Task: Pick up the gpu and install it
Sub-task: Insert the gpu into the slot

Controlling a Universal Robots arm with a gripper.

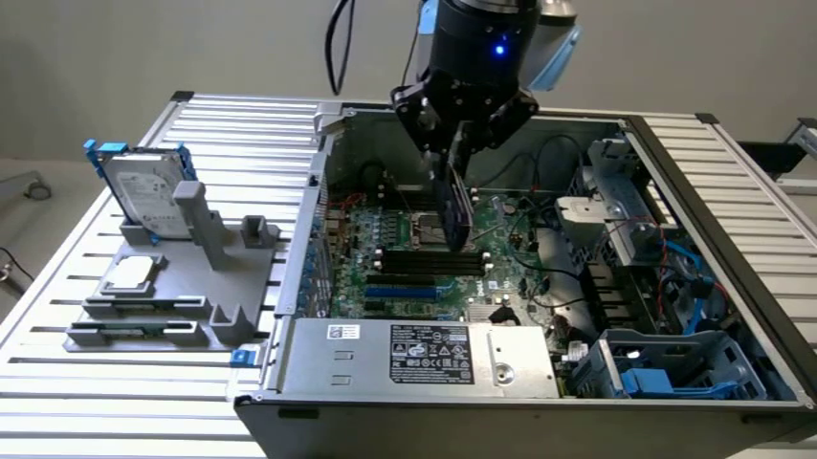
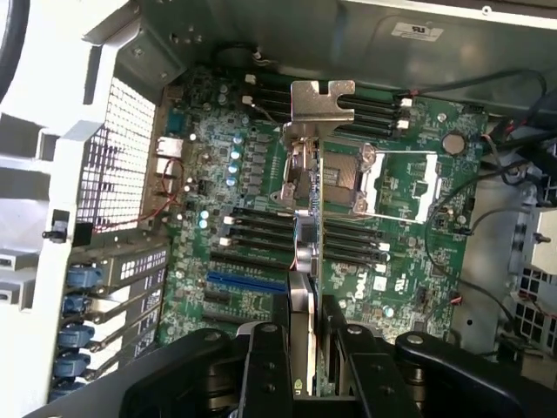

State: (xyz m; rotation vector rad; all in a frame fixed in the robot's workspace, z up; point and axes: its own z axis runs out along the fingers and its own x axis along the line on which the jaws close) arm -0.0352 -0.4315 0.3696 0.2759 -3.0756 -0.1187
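Observation:
The gpu (image 1: 454,206) hangs edge-on, a thin dark card, over the motherboard (image 1: 408,263) inside the open computer case (image 1: 320,163). My gripper (image 1: 457,151) is shut on its upper edge. In the wrist view the gpu (image 2: 306,226) runs away from the gripper (image 2: 305,353) as a narrow green-edged strip. Its silver metal bracket (image 2: 320,104) is at the far end. The black fingers (image 2: 265,361) clamp it from both sides. The card floats above the board, over the area between the processor socket (image 2: 352,178) and the black memory slots (image 2: 252,231).
A blue expansion slot (image 2: 248,281) lies on the board near the rear bracket openings (image 2: 122,279). Outside the case, a grey fixture (image 1: 205,277) holds a silver hard drive with blue rails (image 1: 141,191) and a small square processor chip (image 1: 132,275). The power supply (image 1: 422,354) and cables (image 1: 638,277) crowd the case's near and right sides.

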